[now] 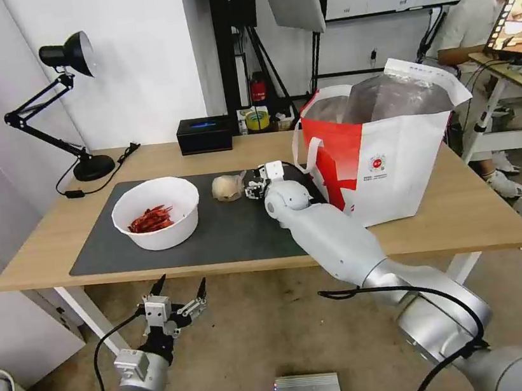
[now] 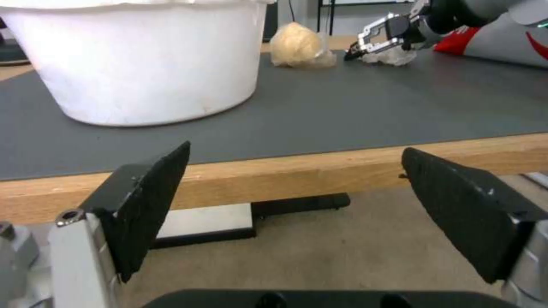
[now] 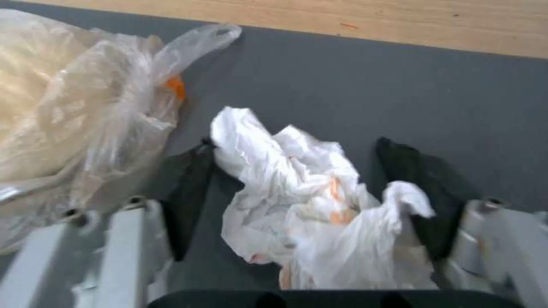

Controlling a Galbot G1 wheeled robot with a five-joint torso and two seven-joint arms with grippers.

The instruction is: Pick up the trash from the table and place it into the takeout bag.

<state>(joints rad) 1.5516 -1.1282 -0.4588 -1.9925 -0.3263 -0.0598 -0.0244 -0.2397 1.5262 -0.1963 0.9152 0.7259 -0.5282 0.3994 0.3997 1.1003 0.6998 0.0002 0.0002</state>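
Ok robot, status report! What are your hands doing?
Right gripper open, straddling crumpled tissue on mat. Left gripper open, below table edge. Plastic wrap ball close beside tissue.

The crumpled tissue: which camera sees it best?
The right wrist view: the crumpled tissue sits close up between the open right gripper. The left wrist view shows it small and far; the head view hides it behind the gripper.
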